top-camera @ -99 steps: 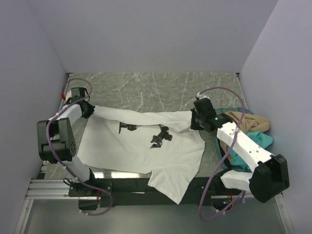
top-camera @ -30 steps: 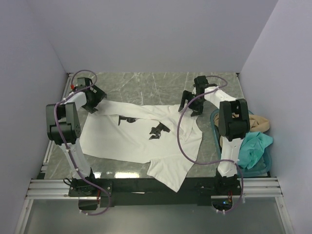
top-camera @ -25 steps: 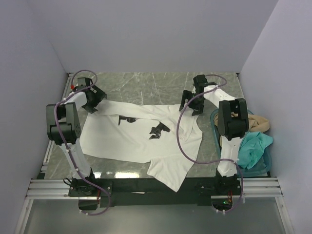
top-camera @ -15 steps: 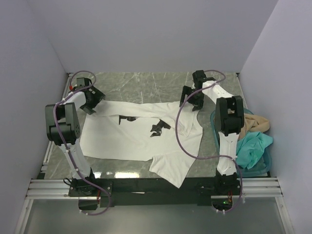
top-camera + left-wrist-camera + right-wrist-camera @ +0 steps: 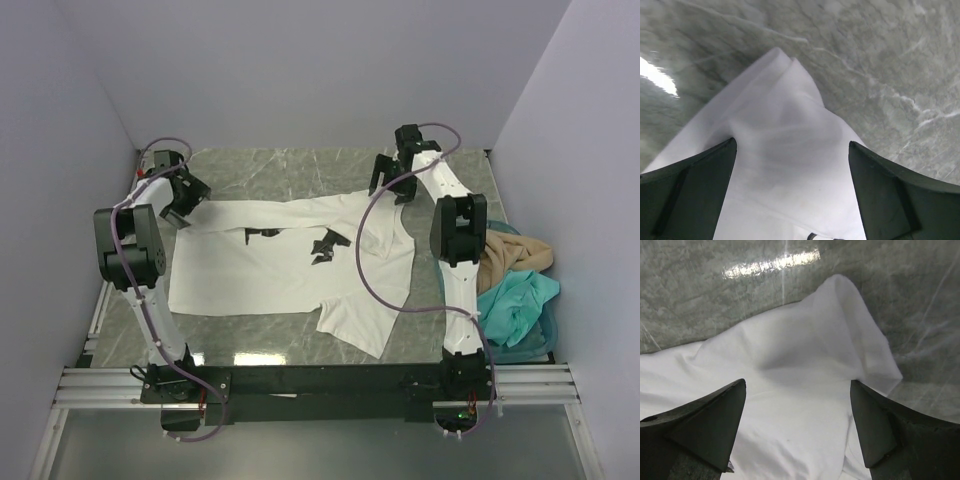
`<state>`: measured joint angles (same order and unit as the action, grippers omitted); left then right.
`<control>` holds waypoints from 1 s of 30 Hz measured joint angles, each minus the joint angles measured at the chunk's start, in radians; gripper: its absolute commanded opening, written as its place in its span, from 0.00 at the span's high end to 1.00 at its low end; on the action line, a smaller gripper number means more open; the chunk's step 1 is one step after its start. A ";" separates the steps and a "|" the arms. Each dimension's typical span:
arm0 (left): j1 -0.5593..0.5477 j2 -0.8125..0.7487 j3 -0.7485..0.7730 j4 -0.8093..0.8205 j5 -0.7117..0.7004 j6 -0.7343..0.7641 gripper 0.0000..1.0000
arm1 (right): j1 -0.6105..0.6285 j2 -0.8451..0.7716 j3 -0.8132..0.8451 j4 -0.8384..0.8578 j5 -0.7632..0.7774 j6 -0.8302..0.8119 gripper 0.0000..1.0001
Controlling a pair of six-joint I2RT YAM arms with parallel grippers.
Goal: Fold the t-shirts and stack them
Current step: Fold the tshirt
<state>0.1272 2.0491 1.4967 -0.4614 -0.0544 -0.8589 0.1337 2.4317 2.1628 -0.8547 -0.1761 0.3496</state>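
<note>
A large white t-shirt (image 5: pixel 280 270) with small black print marks lies spread on the marble table (image 5: pixel 290 170). My left gripper (image 5: pixel 181 208) stands at its far left corner. In the left wrist view that gripper (image 5: pixel 792 144) is open, both fingers down on either side of the white cloth (image 5: pixel 785 115). My right gripper (image 5: pixel 386 188) is at the shirt's far right corner. It too is open (image 5: pixel 798 383), straddling the white cloth (image 5: pixel 825 335). A tan t-shirt (image 5: pixel 512 250) and a teal t-shirt (image 5: pixel 515 300) lie crumpled in the basket at the right.
A teal plastic basket (image 5: pixel 530 345) stands at the table's right side, next to the right arm's upright link (image 5: pixel 458 260). Purple walls close in the back and both sides. The black frame rail (image 5: pixel 320 378) runs along the near edge.
Both grippers have moved toward the back wall, and the white t-shirt has slid back with them. Its near sleeve has drawn back from the front edge.
</note>
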 measured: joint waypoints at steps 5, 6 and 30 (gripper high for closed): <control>0.052 -0.002 0.076 -0.091 -0.034 0.000 0.01 | -0.006 -0.020 0.031 -0.022 0.047 -0.014 0.09; 0.061 -0.007 0.093 -0.105 -0.047 0.000 0.01 | -0.007 -0.039 0.030 -0.027 0.058 -0.021 0.08; 0.043 -1.200 -1.004 -0.210 -0.158 -0.256 0.01 | 0.170 -1.391 -1.389 0.337 0.157 0.150 0.05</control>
<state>0.1703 0.8494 0.4931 -0.6716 -0.2123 -1.1152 0.3035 1.0409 0.7738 -0.5179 -0.0189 0.4992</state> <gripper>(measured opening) 0.995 0.948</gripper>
